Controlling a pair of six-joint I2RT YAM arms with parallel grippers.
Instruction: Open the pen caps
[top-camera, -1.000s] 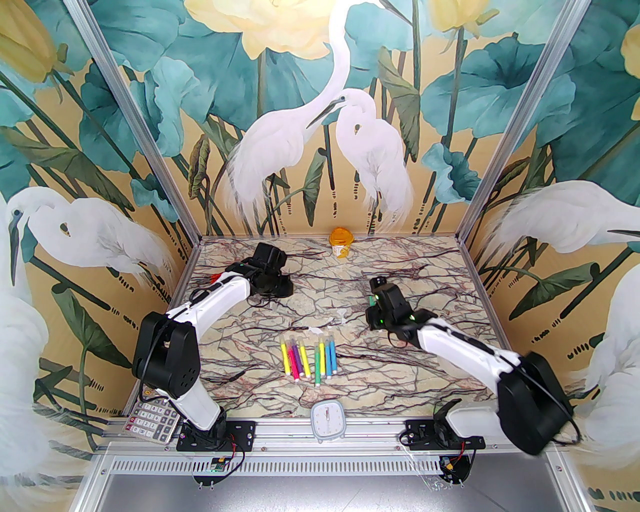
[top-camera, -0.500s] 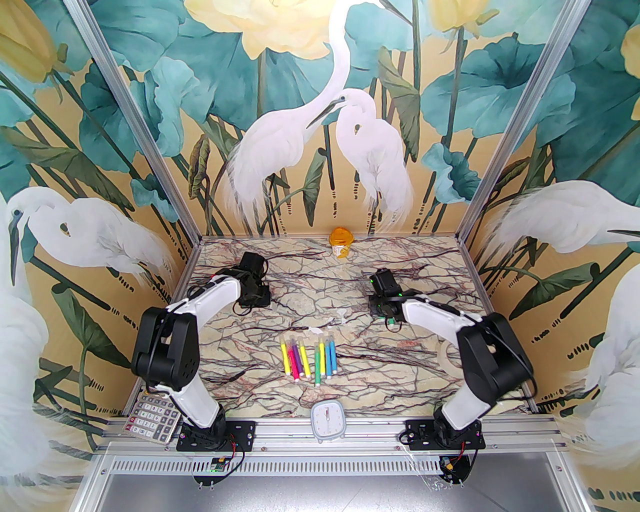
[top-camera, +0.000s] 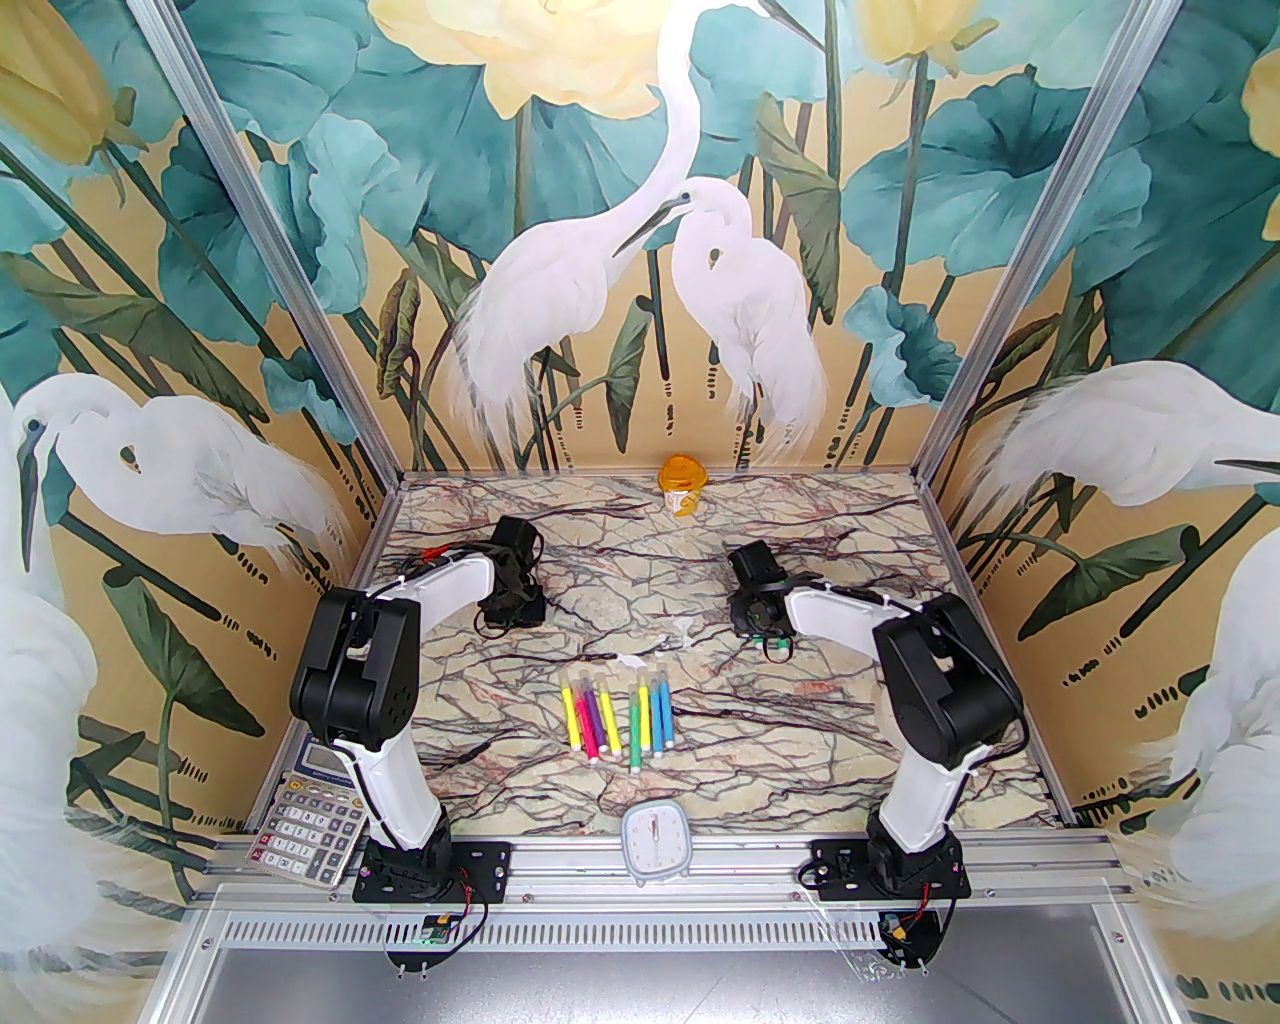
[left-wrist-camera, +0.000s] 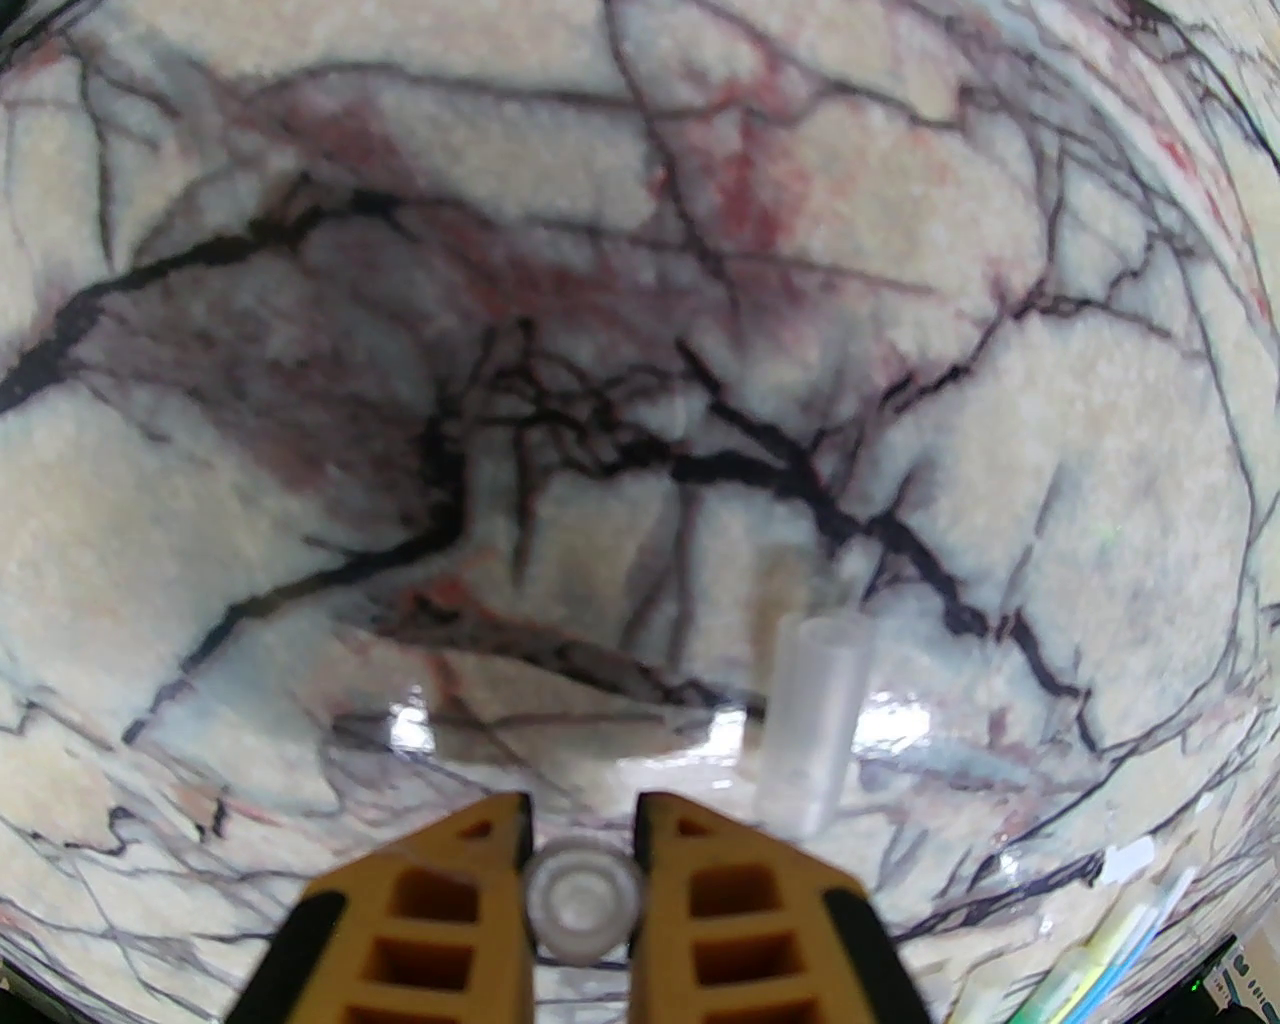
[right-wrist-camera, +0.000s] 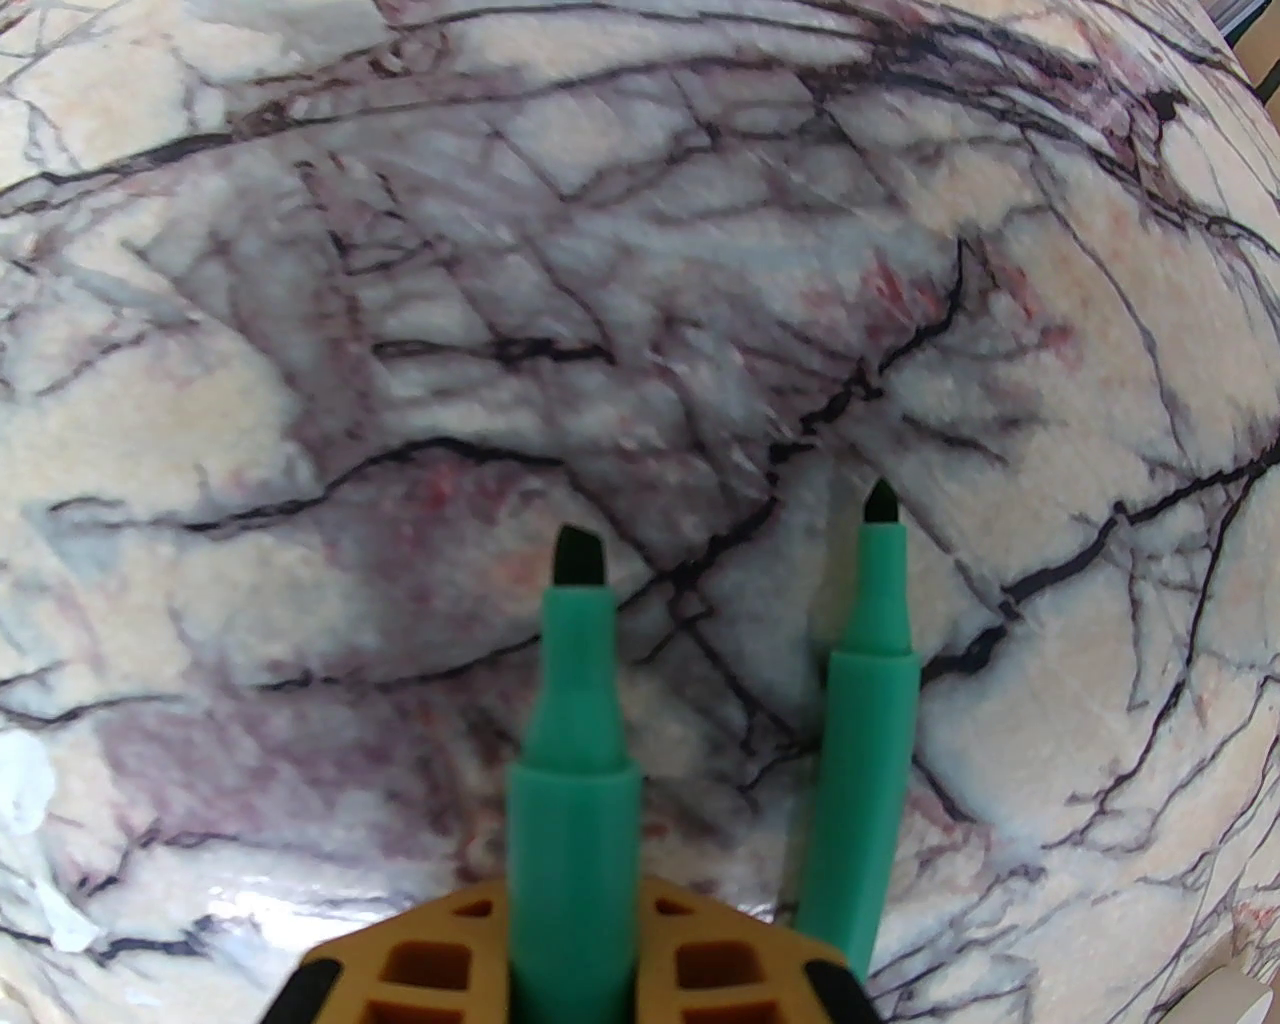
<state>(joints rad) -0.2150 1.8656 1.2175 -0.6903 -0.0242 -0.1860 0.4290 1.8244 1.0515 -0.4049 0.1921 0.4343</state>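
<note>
Clear plastic sits between the yellow fingers of the left claw (left-wrist-camera: 583, 820): it is clenched on one small pen cap (left-wrist-camera: 585, 900), which the left wrist view shows end-on, just above the marble tabletop (top-camera: 500, 740). A second pen cap (left-wrist-camera: 815, 720) lies loose on the tabletop, a little ahead and to the right of these fingers, not touching them. The right claw (right-wrist-camera: 575, 900) is clenched around a green pen (right-wrist-camera: 575, 700); this pen has no cap, and its dark tip points away from the claw, over the marble. Just beside it on the right there is another green pen (right-wrist-camera: 860, 720), also with a bare tip. Its lower end goes behind the claw, so I cannot tell if it is held or only lies there. In the top view the row of pens (top-camera: 615, 715) rests side by side in the middle of the tabletop, between the two arms and nearer to their bases than both claws. At the far edge stands a small cup with an orange lid (top-camera: 683, 487); the lid is on, and what is inside I cannot see. A calculator (top-camera: 305, 815) lies at the near left corner, and a small clock (top-camera: 655, 840) at the near edge.
</note>
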